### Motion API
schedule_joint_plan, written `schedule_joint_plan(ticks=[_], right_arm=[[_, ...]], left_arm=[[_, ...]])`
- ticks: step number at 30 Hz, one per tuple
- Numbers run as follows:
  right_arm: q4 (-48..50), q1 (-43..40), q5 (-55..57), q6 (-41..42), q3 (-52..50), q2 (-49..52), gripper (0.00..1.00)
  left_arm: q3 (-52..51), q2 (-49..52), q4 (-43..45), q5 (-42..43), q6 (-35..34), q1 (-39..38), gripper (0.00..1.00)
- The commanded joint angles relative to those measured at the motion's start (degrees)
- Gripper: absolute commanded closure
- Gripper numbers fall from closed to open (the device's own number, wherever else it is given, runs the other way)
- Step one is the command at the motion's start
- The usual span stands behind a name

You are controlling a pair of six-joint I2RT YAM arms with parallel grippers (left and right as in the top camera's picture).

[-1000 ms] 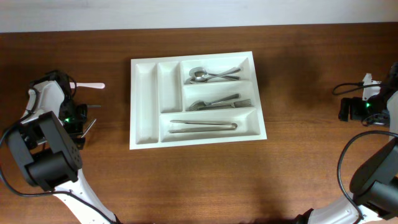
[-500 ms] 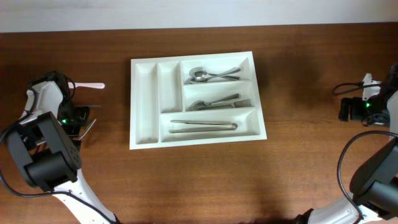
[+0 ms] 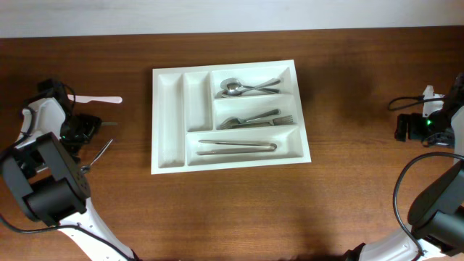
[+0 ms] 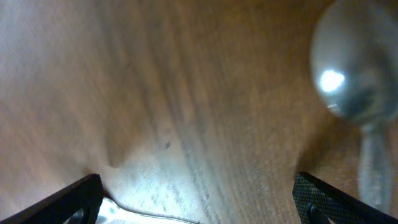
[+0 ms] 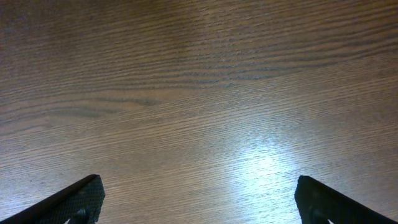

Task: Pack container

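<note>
The white five-compartment container (image 3: 168, 119) lies in the middle of the table. Its crosswise compartments hold spoons (image 3: 243, 88), forks (image 3: 257, 119) and knives (image 3: 237, 146); the two narrow ones are bare. My left gripper (image 3: 94, 125) is open and empty, low over the wood at the far left (image 4: 198, 208). A metal spoon bowl (image 4: 349, 71) shows blurred just ahead of it. A thin metal utensil (image 3: 101, 151) lies on the table next to that gripper. My right gripper (image 3: 404, 128) is open and empty over bare wood at the far right (image 5: 198, 202).
A white plastic utensil (image 3: 99, 99) lies on the table behind the left gripper. A shiny metal edge (image 4: 134, 212) sits by the left finger in the left wrist view. Cables (image 3: 406, 104) run beside the right arm.
The left arm has shifted back and to the left, uncovering more of the thin metal utensil beside it. The tray, its cutlery and the right arm have not moved.
</note>
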Motion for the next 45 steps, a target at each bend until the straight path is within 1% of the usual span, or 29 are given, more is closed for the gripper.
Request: schedule_joint_plan(ticks=[1, 3, 6, 12, 16, 19, 21, 22, 26, 28, 29, 32, 37, 40, 45], right_arm=[[0.17, -0.04, 0.48, 0.42, 0.04, -0.63, 0.01], [0.17, -0.04, 0.48, 0.42, 0.04, -0.63, 0.01], [0.17, -0.04, 0.48, 0.42, 0.04, -0.63, 0.01], [0.17, -0.04, 0.48, 0.42, 0.04, -0.63, 0.01], [0.2, -0.04, 0.48, 0.42, 0.04, -0.63, 0.01], [0.17, -0.04, 0.48, 0.42, 0.04, -0.63, 0.01], [0.17, -0.04, 0.48, 0.42, 0.04, -0.63, 0.01], [0.17, -0.04, 0.48, 0.42, 0.04, -0.63, 0.01], [0.17, -0.04, 0.48, 0.42, 0.04, -0.63, 0.01], [0.2, -0.04, 0.48, 0.42, 0.04, -0.63, 0.01], [0.17, -0.04, 0.48, 0.42, 0.04, -0.63, 0.01], [0.17, -0.04, 0.48, 0.42, 0.04, -0.63, 0.01], [0.17, -0.04, 0.48, 0.42, 0.04, -0.63, 0.01], [0.17, -0.04, 0.48, 0.42, 0.04, -0.63, 0.01], [0.17, -0.04, 0.48, 0.42, 0.04, -0.63, 0.01]], left_arm=[[-0.44, -2.16, 1.03, 1.95, 10.12, 0.35, 0.01], [-0.44, -2.19, 2.01, 2.93, 13.7, 0.35, 0.01], [-0.44, -2.19, 4.74, 6.6, 19.28, 0.74, 0.01], [-0.44, -2.23, 7.96, 15.91, 26.18, 2.29, 0.01], [-0.44, -2.23, 8.55, 16.7, 27.19, 2.38, 0.01], [-0.44, -2.23, 8.48, 19.37, 26.91, 2.38, 0.01], [-0.44, -2.23, 8.55, 20.7, 24.87, 2.38, 0.01], [-0.44, -2.23, 8.76, 20.81, 21.29, 2.38, 0.01], [-0.44, -2.23, 8.79, 20.74, 12.61, 2.38, 0.01], [-0.44, -2.23, 8.68, 20.09, 5.79, 2.29, 0.01], [-0.44, -2.23, 8.2, 19.12, 1.14, 2.21, 0.0], [-0.44, -2.23, 6.73, 17.51, -8.81, 1.92, 0.0], [-0.44, -2.23, 4.48, 13.68, -20.83, 0.31, 0.0], [-0.44, -2.23, 4.48, 11.65, -22.53, -0.61, 0.0], [-0.42, -2.23, 5.4, 10.29, -22.64, -0.9, 0.01]])
